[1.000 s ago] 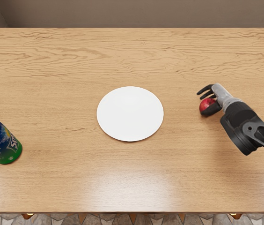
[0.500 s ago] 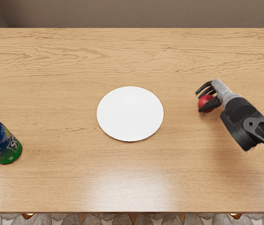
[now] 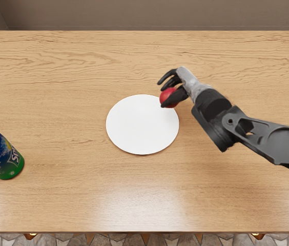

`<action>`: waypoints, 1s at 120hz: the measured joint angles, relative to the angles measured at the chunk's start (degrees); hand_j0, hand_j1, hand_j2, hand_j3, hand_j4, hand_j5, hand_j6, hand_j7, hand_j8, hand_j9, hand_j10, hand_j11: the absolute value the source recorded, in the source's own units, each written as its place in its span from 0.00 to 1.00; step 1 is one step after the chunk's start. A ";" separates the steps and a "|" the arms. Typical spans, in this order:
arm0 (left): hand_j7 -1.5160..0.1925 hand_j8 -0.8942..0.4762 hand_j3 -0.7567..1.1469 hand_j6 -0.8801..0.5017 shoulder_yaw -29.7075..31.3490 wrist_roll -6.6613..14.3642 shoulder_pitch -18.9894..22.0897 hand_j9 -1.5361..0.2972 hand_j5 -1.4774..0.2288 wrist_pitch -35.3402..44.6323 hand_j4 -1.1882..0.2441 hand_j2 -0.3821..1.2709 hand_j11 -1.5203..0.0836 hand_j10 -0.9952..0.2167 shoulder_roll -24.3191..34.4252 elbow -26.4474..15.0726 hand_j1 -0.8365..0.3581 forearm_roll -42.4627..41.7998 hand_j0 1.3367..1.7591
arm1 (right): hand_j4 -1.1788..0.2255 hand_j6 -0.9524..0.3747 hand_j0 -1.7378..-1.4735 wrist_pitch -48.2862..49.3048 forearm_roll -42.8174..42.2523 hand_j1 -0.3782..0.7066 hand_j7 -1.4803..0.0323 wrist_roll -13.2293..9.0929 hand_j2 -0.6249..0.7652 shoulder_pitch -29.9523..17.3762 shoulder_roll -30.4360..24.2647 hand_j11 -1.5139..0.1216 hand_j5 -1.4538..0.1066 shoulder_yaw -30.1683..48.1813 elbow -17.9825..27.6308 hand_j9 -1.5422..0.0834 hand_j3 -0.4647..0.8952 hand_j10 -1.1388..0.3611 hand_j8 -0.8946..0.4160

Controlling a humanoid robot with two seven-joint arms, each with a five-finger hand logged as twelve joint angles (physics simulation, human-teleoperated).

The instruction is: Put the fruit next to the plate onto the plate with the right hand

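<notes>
The near edge of the wooden table (image 3: 83, 205) runs across the bottom of the head view, with a narrow strip of tiled floor (image 3: 134, 240) visible below it. Closest on the tabletop, at the left edge, a green and blue soda can (image 3: 0, 155) stands with its silver top toward the camera; it is well apart from every other item. The right arm (image 3: 257, 136) enters from the right edge at about the same depth and extends diagonally toward the table centre, its dark grey forearm passing above the bare wood to the right of the plate. The round white plate (image 3: 142, 124) lies flat near the middle of the table, and its surface carries nothing apart from the area at its far-right rim. At that rim the right hand (image 3: 178, 84) is positioned with its dark fingers (image 3: 167, 79) curled around a small red fruit (image 3: 167, 96), thumb below and the remaining fingers arched over the top. The fruit is grasped and appears directly over the rim of the plate; it cannot be determined whether it contacts the plate or is held clear of it. Beyond the hand, the tabletop continues to its far edge, behind which a plain brown wall (image 3: 144, 13) closes the view.
</notes>
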 joint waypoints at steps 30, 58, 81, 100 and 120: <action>0.89 0.65 0.40 0.64 0.00 0.00 0.00 0.84 0.87 0.00 0.83 0.23 0.95 0.82 0.00 0.00 0.99 0.00 0.76 | 0.45 0.29 0.30 0.00 -0.08 0.51 0.49 0.02 0.66 -0.03 5.34 0.48 0.44 -2.06 -1.09 0.49 0.34 0.52 0.44; 0.89 0.65 0.40 0.64 0.00 0.00 0.00 0.84 0.87 0.00 0.83 0.23 0.95 0.82 0.00 0.00 0.99 0.00 0.76 | 0.70 0.57 0.30 3.35 -0.30 0.20 0.81 0.03 0.52 0.05 4.18 0.77 0.76 0.58 0.73 0.79 0.34 0.67 0.59; 0.89 0.65 0.40 0.64 0.00 0.00 0.00 0.84 0.87 0.00 0.83 0.23 0.95 0.82 0.00 -0.01 0.99 -0.01 0.76 | 0.77 0.65 0.30 25.58 3.27 0.11 0.90 0.03 0.47 -5.70 1.34 0.85 0.85 17.44 3.54 0.87 0.34 0.71 0.63; 0.89 0.65 0.40 0.64 0.00 0.00 0.00 0.84 0.87 0.00 0.83 0.23 0.95 0.82 0.00 0.00 0.99 0.00 0.76 | 0.80 0.67 0.30 48.48 16.15 0.08 0.93 0.03 0.46 -11.38 -2.94 0.88 0.88 30.26 3.85 0.90 0.34 0.73 0.65; 0.89 0.65 0.40 0.64 0.00 0.00 0.00 0.84 0.87 0.00 0.83 0.23 0.95 0.82 0.00 0.00 0.99 0.00 0.76 | 0.81 0.69 0.30 59.42 32.61 0.07 0.94 0.03 0.45 -17.85 -5.27 0.89 0.90 41.94 3.22 0.92 0.34 0.74 0.66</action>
